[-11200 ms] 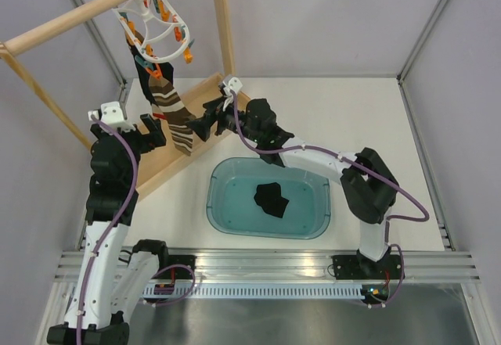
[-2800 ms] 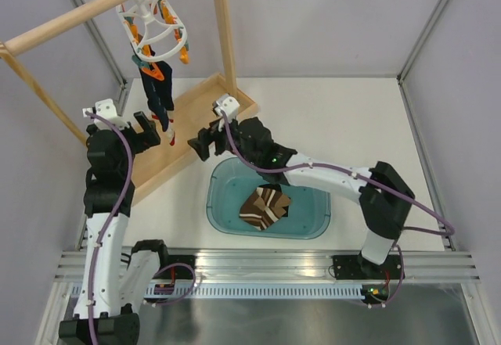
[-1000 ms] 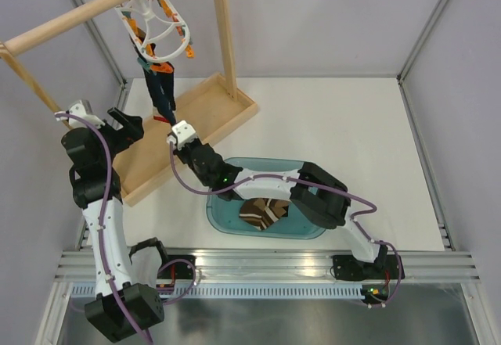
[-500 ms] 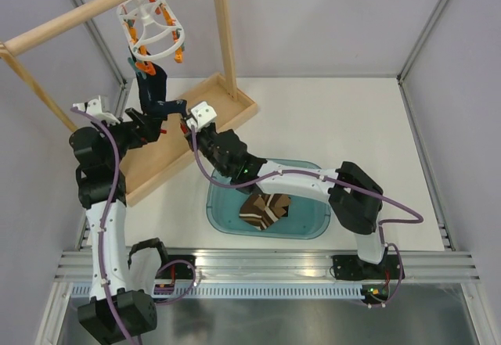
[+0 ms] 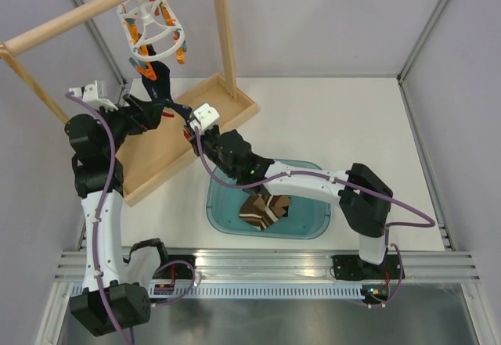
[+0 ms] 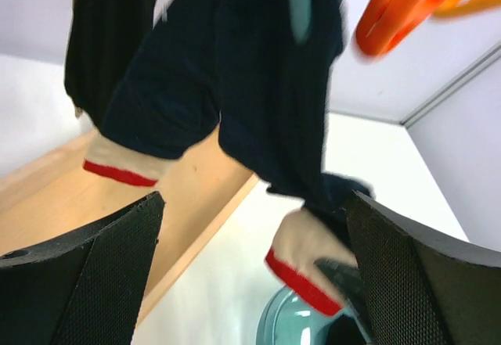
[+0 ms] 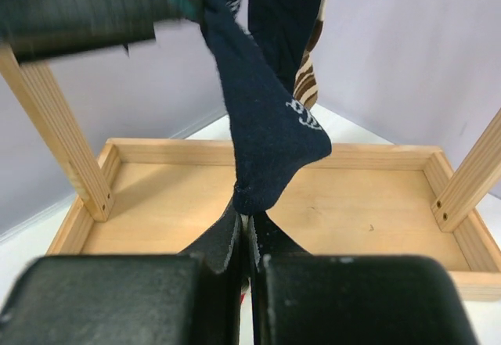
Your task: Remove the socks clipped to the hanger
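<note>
Overhead, the white clip hanger [image 5: 153, 26] hooks on the wooden pole [image 5: 70, 20], w/ dark navy socks [image 5: 156, 87] dangling beneath it. The left wrist view shows tan toes edged in red. A brown-striped sock [image 7: 311, 79] peeks from behind, mostly hidden. R gripper [image 7: 246, 243] is pinched tight on the toe of one navy sock [image 7: 266, 126] above the wooden tray [image 7: 352, 204]. L gripper [image 5: 151, 113] sits beside the socks, fingers wide apart. An orange clip [image 6: 407, 8] and a teal clip [image 6: 317, 1] are blurred and cropped at frame top. Another striped sock [image 5: 264, 208] lies in the teal bin [image 5: 227, 204].
</note>
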Tool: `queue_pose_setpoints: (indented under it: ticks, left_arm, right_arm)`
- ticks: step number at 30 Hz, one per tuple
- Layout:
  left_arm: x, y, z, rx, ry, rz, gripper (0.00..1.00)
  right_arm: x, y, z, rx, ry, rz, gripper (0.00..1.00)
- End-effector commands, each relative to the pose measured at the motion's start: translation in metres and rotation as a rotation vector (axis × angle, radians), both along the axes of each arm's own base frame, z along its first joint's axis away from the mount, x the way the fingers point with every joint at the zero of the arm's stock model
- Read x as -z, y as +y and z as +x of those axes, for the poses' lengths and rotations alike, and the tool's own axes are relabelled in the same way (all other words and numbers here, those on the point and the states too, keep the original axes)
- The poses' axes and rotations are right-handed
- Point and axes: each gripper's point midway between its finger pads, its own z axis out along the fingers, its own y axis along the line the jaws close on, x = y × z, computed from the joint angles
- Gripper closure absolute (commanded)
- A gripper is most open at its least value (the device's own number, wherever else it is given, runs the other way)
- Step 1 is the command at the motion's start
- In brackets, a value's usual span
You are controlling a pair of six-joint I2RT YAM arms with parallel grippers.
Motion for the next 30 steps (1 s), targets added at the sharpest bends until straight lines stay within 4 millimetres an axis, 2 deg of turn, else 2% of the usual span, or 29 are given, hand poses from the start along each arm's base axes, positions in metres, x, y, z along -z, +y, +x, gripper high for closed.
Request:
queue_pose_setpoints:
  ticks: [1, 4, 10, 20, 25, 30]
  left_arm:
    - [-0.059, 0.004, 0.006, -0.037, -0.137, -0.034, 0.00]
    - [-0.082, 0.015, 0.011, -0.097, -0.180, -0.026, 0.00]
    - [-0.091, 0.023, 0.023, -0.132, -0.182, -0.015, 0.00]
    - [-0.076, 0.023, 0.033, -0.153, -0.145, 0.035, 0.00]
    - [-0.078, 0.016, 0.042, -0.149, -0.136, 0.056, 0.00]
    - [-0.070, 0.023, 0.044, -0.205, -0.106, 0.106, 0.00]
  right_arm:
    - [-0.027, -0.006, -0.010, -0.032, -0.004, 0.065, 0.99]
    - [-0.029, -0.007, -0.012, -0.042, 0.000, 0.075, 0.99]
    - [-0.038, -0.009, -0.019, -0.068, -0.006, 0.094, 0.99]
    - [-0.048, -0.018, -0.023, -0.071, -0.016, 0.111, 0.99]
    - [-0.047, -0.017, -0.025, -0.080, -0.013, 0.111, 0.99]
    - [-0.051, -0.020, -0.026, -0.075, -0.017, 0.121, 0.99]
